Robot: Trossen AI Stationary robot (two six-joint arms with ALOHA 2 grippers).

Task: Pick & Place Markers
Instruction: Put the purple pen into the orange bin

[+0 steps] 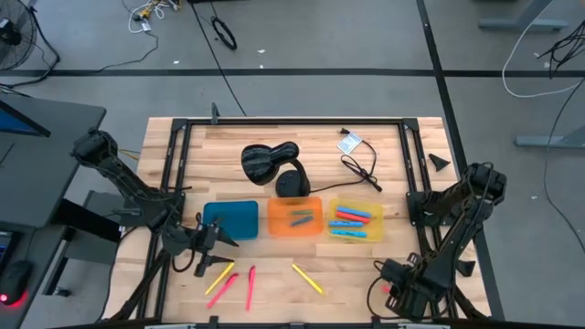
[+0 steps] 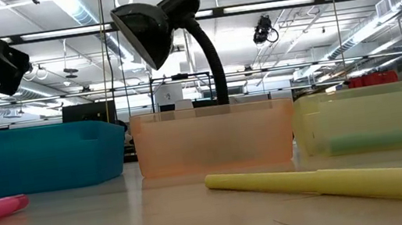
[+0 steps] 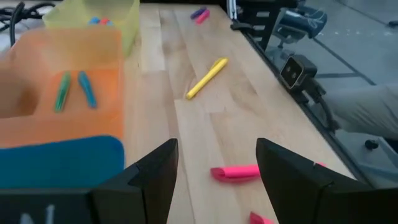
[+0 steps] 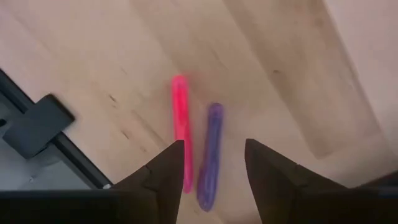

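Markers look light, stiff and slick, so each is best pinched mid-barrel, across its width. Left gripper [image 1: 219, 239] hangs in front of the blue tray, fingers apart and empty, above a pink marker [image 3: 235, 172]. A yellow marker [image 1: 307, 279] lies further front. Right gripper [image 4: 211, 180] is well right of the tray, spread, empty. The right wrist view shows a pink marker [image 4: 181, 127] and purple marker [image 4: 210, 155] side by side beneath it; the high view mostly hides them.
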